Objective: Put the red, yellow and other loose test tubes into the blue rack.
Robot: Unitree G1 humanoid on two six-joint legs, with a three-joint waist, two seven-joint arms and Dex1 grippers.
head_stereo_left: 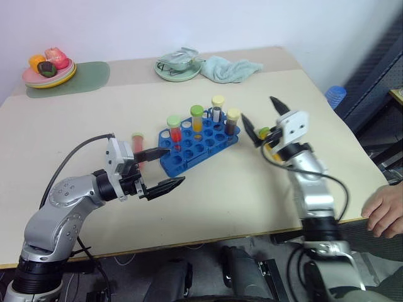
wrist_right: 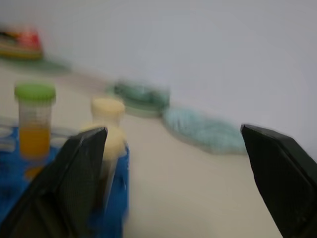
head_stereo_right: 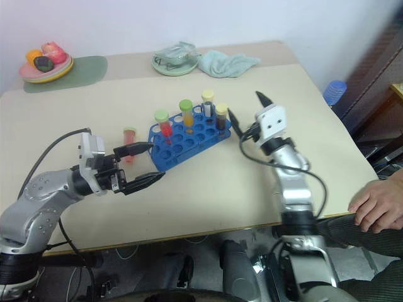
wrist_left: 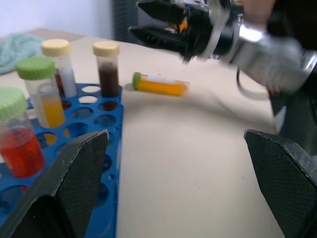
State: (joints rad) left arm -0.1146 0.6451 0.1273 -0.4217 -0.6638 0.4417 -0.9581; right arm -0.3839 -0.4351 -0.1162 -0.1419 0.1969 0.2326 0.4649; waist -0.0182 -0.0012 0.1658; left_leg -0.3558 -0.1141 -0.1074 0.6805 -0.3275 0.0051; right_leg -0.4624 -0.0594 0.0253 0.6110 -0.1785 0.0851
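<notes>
2 plates (head_stereo_left: 50, 78) and cloth (head_stereo_left: 230, 68) behind rack (head_stereo_left: 198, 146)

Four capped tubes upright in blue rack (head_stereo_left: 200, 143); yellow tube (wrist_left: 159, 84) lying beside it.

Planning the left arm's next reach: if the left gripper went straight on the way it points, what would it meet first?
Probably the loose yellow tube lying on the table beyond the blue rack. The open left gripper points past the rack's near corner toward it; depth is uncertain, so it might pass above.
</notes>
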